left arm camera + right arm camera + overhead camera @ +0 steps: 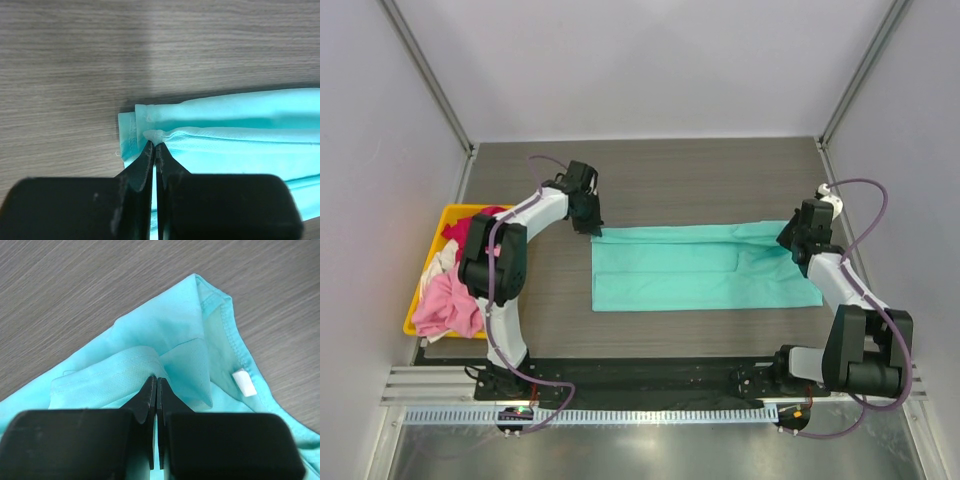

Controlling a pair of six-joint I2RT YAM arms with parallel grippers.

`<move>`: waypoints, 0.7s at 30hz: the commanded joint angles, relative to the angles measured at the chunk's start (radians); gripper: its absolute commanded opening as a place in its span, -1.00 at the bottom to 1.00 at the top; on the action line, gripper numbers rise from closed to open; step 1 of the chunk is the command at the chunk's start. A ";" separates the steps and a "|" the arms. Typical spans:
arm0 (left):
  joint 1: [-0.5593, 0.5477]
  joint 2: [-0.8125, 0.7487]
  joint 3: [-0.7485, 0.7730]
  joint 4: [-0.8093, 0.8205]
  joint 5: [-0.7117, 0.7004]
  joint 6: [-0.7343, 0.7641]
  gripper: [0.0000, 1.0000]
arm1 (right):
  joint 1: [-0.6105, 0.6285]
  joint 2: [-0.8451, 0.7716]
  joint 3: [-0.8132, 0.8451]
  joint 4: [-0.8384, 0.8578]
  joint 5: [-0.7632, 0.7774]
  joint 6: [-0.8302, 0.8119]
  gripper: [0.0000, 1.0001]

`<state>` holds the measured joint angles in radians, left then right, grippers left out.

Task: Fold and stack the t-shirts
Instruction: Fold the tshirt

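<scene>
A teal t-shirt (700, 270) lies across the middle of the table as a long folded strip. My left gripper (588, 226) is shut on the teal t-shirt (235, 122) at its far left corner, pinching a raised fold between the fingertips (148, 150). My right gripper (794, 243) is shut on the same teal t-shirt (165, 340) at its far right end, near the collar with a white tag (244, 382). A light pink t-shirt (448, 305), a magenta-red one (470, 228) and a whitish one (442, 262) sit crumpled in the yellow bin (414, 305).
The yellow bin stands at the table's left edge, beside the left arm's base link (495, 262). Grey wood-grain tabletop (700, 180) stretches behind the teal shirt. White walls close in the table on three sides.
</scene>
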<state>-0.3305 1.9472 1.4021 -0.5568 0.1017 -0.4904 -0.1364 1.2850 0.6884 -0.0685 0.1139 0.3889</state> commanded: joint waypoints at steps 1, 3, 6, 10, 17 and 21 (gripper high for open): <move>-0.015 -0.067 -0.017 0.024 -0.046 -0.002 -1.00 | 0.000 -0.065 -0.015 0.032 0.073 0.024 -0.97; -0.018 -0.071 -0.014 0.026 -0.048 -0.011 -0.99 | 0.001 -0.069 -0.016 0.026 0.084 0.030 -0.97; -0.021 -0.068 0.003 0.024 -0.037 -0.036 -0.99 | 0.000 -0.067 -0.009 0.016 0.099 0.038 -0.98; -0.030 -0.076 0.002 0.017 -0.049 -0.053 -1.00 | 0.000 -0.073 0.010 -0.014 0.092 0.045 -0.98; -0.031 -0.090 -0.041 0.017 -0.051 -0.071 -1.00 | 0.000 -0.119 -0.010 -0.063 0.090 0.080 -0.98; -0.041 -0.099 -0.071 0.021 -0.054 -0.077 -1.00 | 0.000 -0.128 -0.050 -0.102 0.115 0.145 -0.96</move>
<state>-0.3653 1.9091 1.3491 -0.5533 0.0704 -0.5518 -0.1364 1.1820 0.6636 -0.1532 0.1783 0.4732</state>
